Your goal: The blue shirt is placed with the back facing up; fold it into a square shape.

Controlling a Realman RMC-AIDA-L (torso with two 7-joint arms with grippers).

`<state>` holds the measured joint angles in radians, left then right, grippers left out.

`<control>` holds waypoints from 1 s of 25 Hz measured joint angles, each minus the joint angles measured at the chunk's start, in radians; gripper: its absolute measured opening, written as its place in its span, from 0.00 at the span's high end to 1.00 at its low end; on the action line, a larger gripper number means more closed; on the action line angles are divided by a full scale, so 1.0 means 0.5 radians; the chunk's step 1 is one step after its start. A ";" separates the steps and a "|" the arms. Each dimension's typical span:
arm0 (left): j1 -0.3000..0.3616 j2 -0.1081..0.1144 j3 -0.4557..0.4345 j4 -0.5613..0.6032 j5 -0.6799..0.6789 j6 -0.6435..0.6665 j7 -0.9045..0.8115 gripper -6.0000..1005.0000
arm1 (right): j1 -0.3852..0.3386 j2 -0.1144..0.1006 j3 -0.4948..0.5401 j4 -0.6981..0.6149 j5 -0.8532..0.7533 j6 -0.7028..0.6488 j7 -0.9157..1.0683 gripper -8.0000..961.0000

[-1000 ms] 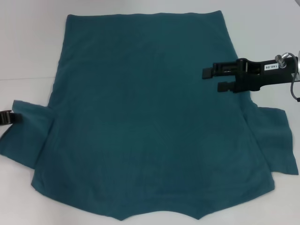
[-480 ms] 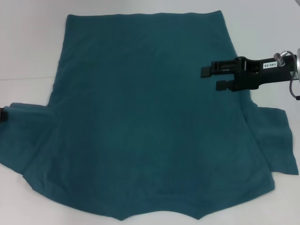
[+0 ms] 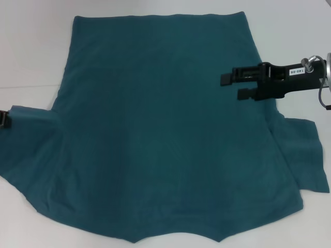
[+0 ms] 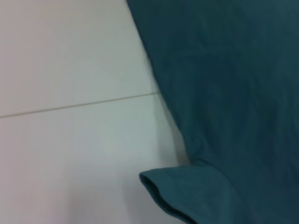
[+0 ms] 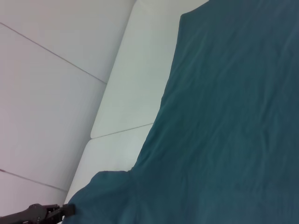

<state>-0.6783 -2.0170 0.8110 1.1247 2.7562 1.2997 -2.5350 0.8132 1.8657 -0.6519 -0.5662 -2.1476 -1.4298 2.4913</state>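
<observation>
The blue shirt (image 3: 160, 129) lies spread flat on the white table, plain back up, hem at the far side and collar notch at the near edge. Its left sleeve (image 3: 26, 137) is spread out to the left, and its cuff (image 4: 161, 189) shows in the left wrist view. My left gripper (image 3: 4, 119) shows only as a black tip at the picture's left edge, right at that sleeve's far corner; the right wrist view shows the left gripper (image 5: 49, 212) at the sleeve tip too. My right gripper (image 3: 235, 87) hovers open over the shirt's right side, holding nothing.
The white table (image 3: 31, 51) surrounds the shirt, with a thin seam line (image 3: 26, 87) running across it. The right sleeve (image 3: 305, 155) lies flat toward the right edge. The shirt's near edge reaches the bottom of the head view.
The left sleeve, already out to the left a second ago, now lies spread a bit wider. The left gripper moved outward with it. The right gripper barely moved.
</observation>
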 joint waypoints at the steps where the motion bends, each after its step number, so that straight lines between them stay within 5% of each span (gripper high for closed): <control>1: -0.012 0.000 0.001 0.006 0.008 0.023 -0.024 0.98 | 0.000 0.001 -0.002 0.002 0.000 0.000 0.000 0.13; 15: -0.351 -0.022 0.053 -0.219 0.076 0.305 -0.591 0.97 | -0.001 0.011 -0.009 0.014 -0.003 0.001 -0.009 0.14; 25: -0.625 -0.084 0.037 -0.612 0.083 0.022 -0.655 0.97 | 0.010 0.022 -0.009 0.016 -0.003 0.000 -0.014 0.15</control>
<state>-0.9909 -2.0591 0.8295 0.8185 2.7975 1.3108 -2.8628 0.8182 1.8768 -0.6565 -0.5583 -2.1491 -1.4296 2.4841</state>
